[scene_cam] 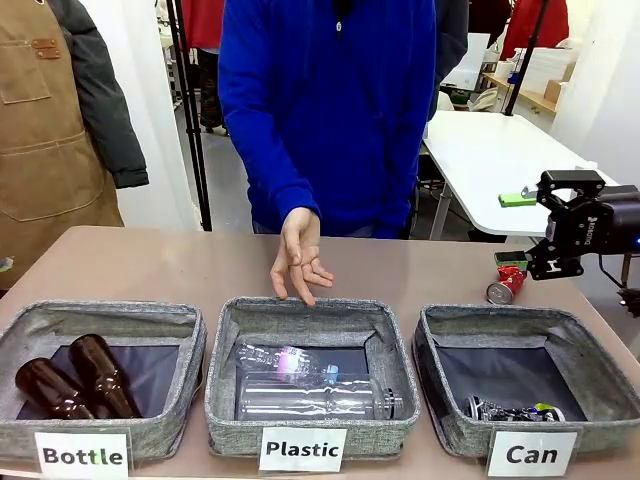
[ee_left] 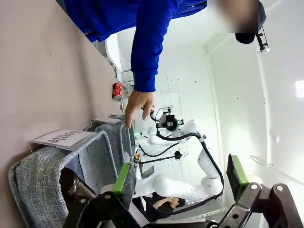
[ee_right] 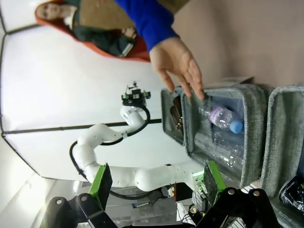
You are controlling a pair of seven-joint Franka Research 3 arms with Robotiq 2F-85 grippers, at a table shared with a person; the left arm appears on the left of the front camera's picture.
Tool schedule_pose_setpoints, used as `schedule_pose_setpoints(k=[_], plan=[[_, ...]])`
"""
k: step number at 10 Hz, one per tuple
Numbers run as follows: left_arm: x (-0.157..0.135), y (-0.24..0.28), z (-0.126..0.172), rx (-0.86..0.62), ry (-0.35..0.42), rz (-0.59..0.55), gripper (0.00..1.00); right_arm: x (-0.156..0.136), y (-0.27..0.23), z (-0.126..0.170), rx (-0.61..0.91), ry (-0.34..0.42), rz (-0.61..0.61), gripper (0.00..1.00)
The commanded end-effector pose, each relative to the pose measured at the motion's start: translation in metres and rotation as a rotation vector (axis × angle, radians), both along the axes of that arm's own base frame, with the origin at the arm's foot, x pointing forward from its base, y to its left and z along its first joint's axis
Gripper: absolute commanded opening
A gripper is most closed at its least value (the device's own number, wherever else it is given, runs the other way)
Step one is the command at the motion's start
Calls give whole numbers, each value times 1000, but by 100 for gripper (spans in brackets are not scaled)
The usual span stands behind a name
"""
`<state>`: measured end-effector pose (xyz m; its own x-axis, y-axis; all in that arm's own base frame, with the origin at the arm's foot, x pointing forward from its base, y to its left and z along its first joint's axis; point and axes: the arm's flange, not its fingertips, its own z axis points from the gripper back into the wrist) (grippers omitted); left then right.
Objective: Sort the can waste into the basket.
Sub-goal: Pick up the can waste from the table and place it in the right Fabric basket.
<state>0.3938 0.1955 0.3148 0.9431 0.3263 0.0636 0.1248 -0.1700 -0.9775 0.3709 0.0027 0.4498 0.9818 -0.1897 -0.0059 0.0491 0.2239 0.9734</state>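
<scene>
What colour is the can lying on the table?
The can is shiny red with a silver end; clearest in the front view.

Right tool [ee_right: 156, 170] agape — hand [ee_right: 178, 61] by plastics basket [ee_right: 254, 123]

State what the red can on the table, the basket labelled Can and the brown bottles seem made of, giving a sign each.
Red can: likely thin metal, glossy red, silver end, crumpled.
Can basket: grey woven fabric, mottled weave, dark smooth lining.
Brown bottles: probably glass, glossy translucent brown.
</scene>
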Motion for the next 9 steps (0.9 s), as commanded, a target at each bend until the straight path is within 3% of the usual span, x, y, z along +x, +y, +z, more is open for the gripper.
schedule_pose_setpoints(k=[1,2,3,4,5,6,7,8,9], plan=[[-5,-2,5,1,12,5,100,-2,0,0,-12,-18,9,100],[-5,-2,5,1,12,5,100,0,0,0,0,0,0,100],[-5,-2,5,1,12,5,100,-19,7,11,-251,-78,-100,100],[-5,-2,5,1,12,5,100,-7,16,18,-421,-75,-92,100],[-5,-2,5,1,12,5,100,20,16,24,-614,-47,-184,100],[-5,-2,5,1,12,5,100,44,10,28,-805,1,-201,100],[-5,-2,5,1,12,5,100,66,6,32,-1078,61,-266,100],[-5,-2,5,1,12,5,100,84,5,35,-1248,92,-290,100],[-5,-2,5,1,12,5,100,98,6,37,-1322,141,-264,100]])
